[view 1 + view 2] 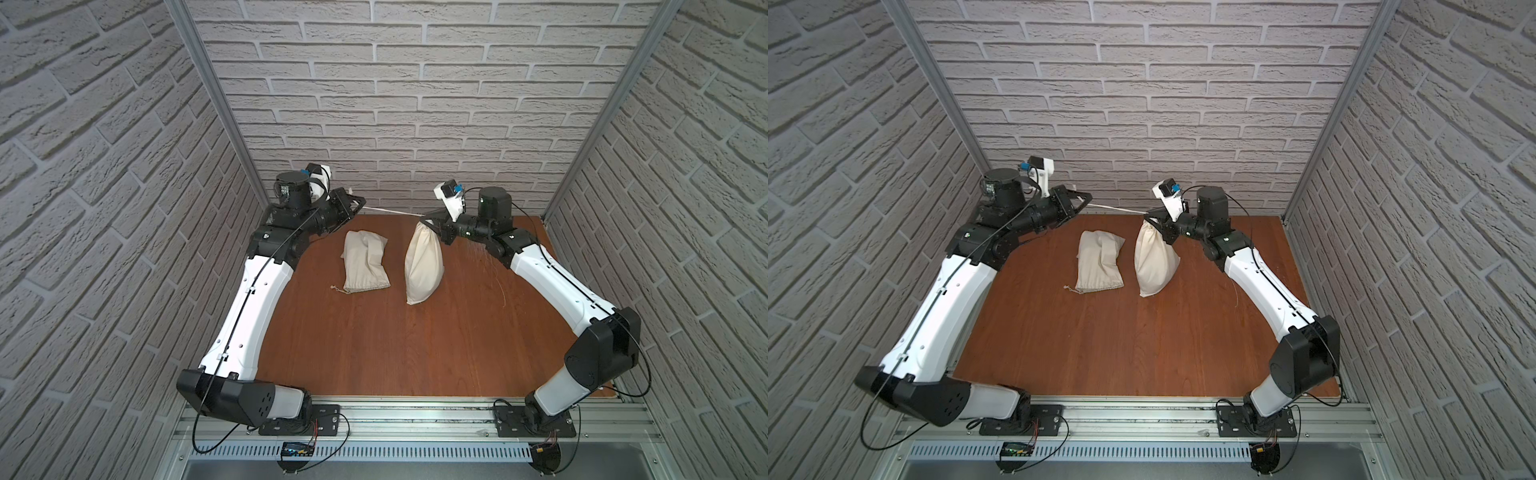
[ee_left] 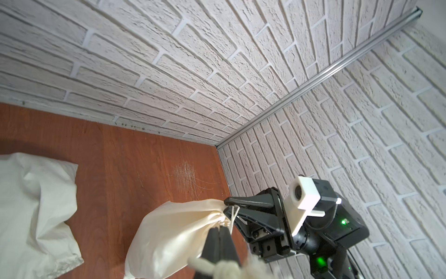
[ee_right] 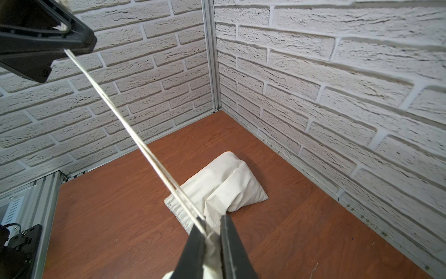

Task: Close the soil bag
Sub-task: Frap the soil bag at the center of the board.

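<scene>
As the right gripper (image 1: pixel 430 226) pinches the soil bag (image 1: pixel 424 266), the left gripper (image 1: pixel 362 202) clamps its taut drawstring (image 1: pixel 392 210)

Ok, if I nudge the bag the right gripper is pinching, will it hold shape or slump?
Probably slumps: the soil bag is soft cloth, held at its gathered neck by the right gripper. Its bulging lower body suggests weight. The taut drawstring in the left gripper would likely drag it.
</scene>
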`<state>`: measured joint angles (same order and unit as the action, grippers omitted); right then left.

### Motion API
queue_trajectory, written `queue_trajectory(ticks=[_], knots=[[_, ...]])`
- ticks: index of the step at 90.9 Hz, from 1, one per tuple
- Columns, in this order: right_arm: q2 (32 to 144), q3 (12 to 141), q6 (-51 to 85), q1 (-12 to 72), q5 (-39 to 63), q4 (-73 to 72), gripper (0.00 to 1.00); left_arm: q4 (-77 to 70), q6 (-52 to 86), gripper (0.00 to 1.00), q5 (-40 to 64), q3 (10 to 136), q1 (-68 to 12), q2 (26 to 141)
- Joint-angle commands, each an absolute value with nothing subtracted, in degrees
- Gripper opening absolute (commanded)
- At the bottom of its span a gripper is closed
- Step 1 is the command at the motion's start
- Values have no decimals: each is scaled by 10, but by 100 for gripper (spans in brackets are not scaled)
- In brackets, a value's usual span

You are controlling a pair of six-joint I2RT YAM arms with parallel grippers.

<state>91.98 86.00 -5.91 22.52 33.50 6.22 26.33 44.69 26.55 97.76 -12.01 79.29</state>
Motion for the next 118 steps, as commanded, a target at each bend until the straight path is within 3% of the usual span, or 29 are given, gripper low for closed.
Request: queue_trajectory(ticks=[1, 22, 47, 71, 88, 108, 118], knots=[[985, 814, -22, 38, -32, 315, 15, 69, 469, 0, 129, 1030, 9, 661], [972, 822, -28, 28, -54, 327, 14, 64, 482, 0, 132, 967, 26, 642], [949, 787, -46, 156, 64, 249, 14, 34, 365, 0, 86, 874, -250, 698], [892, 816, -40, 209, 213, 173, 34, 73, 334, 0, 114, 1040, -348, 855], [874, 848, -13, 219, 267, 129, 47, 106, 325, 0, 112, 1137, -367, 940], [848, 844, 23, 225, 272, 90, 50, 117, 331, 0, 115, 1177, -367, 985], [843, 852, 22, 225, 259, 91, 46, 117, 335, 0, 119, 1184, -367, 989]])
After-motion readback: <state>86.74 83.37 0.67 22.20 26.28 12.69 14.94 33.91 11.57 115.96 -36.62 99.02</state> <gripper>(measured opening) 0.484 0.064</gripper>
